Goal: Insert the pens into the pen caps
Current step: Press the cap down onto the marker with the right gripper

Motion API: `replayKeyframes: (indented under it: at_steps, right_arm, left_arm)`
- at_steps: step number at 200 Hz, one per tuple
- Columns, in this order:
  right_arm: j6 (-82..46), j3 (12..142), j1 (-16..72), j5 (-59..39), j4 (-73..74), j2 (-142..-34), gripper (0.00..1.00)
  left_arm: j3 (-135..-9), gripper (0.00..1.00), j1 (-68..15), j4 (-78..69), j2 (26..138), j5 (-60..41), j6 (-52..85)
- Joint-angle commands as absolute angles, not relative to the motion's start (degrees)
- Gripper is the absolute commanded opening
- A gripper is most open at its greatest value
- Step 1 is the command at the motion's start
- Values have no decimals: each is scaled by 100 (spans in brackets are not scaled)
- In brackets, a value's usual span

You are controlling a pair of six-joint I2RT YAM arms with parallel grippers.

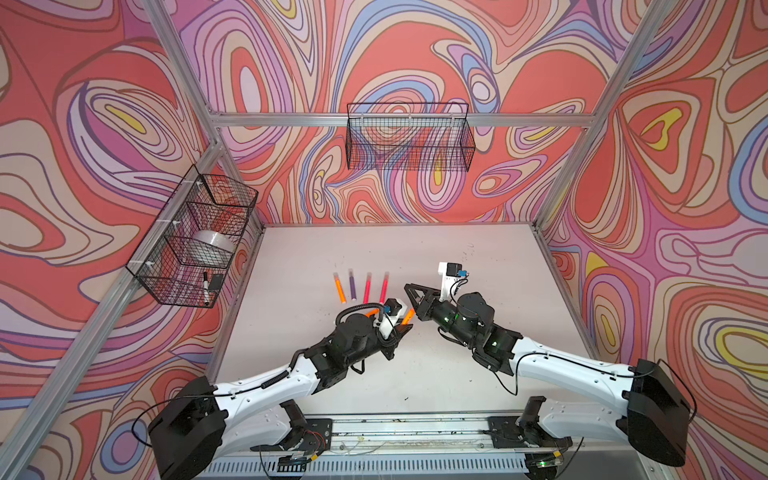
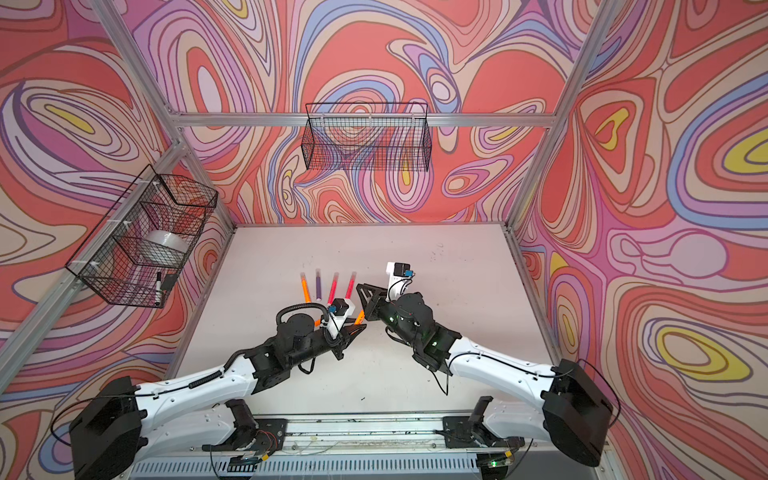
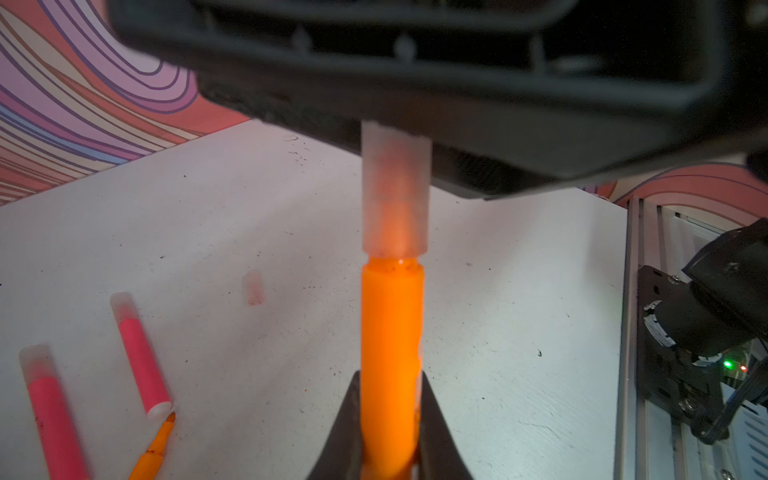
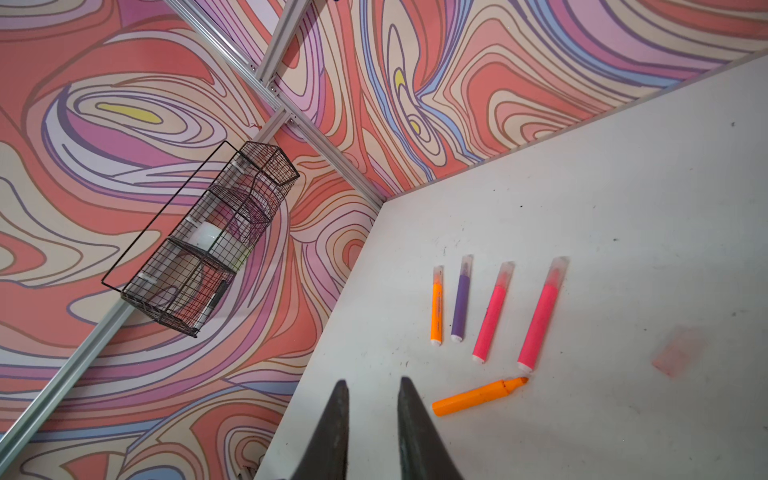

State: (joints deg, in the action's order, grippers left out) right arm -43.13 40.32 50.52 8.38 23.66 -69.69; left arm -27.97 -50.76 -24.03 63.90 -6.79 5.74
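While the left tool (image 3: pixel 390 376) is clamped on an orange pen (image 3: pixel 390 328), a pen cap (image 3: pixel 395 187) sits on its tip, far end hidden behind the right tool (image 4: pixel 372 382). Jaws of the right tool drawn close, narrow gap, nothing visible between. On the desk (image 1: pixel 457 374): four capped pens (image 4: pixel 494 311) in a row, one uncapped orange pen (image 4: pixel 478 395) near the row's end, one loose cap (image 4: pixel 679 351).

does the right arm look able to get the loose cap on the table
Probably yes: the loose cap lies alone on bare table, nothing on it, and the right gripper holds nothing.
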Motion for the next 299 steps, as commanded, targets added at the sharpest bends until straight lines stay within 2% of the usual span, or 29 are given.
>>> replayKeyframes:
  at_steps: [1,32,56,106,127,151,189,236,252,278,299]
  right_arm:
    - [-4232,4164,5064,674,2307,-7055,13]
    - [-4123,4061,5067,439,2350,-7097,7]
    - [-4014,3980,5065,246,2357,-7115,0]
    - [-3714,3640,5071,-443,2836,-7066,0]
    - [-3597,3492,5071,-788,3110,-7032,0]
    - [-3734,3487,5087,-785,3001,-7061,0]
    - [-4416,3720,5745,299,2191,-7390,0]
    - [-5295,4058,6516,1072,1954,-8273,0]
    - [-5390,4304,6697,1548,1376,-8331,0]
    - [-5286,4212,6701,1516,1632,-8390,0]
    - [-5214,4227,6689,1913,1340,-8204,0]
  left_arm:
    - [-2882,0,-5110,-2558,6385,-594,543]
    - [-3262,0,-5100,-2228,6371,-541,645]
    - [-3566,0,-4902,-1977,6393,-970,869]
    - [-4121,0,-3649,-1964,6468,-3582,1837]
    - [-4192,0,-3371,-1984,6366,-3829,1820]
    - [-4335,0,-3333,-1602,6205,-3366,1433]
    - [-4407,0,-3374,-1294,5897,-1665,828]
    - [-4344,0,-3775,-2104,6271,178,128]
    - [-4367,0,-3788,-2195,6331,252,184]
    - [-4491,0,-3788,-1946,6346,-35,246]
    - [-4419,0,-3788,-1830,6406,-76,304]
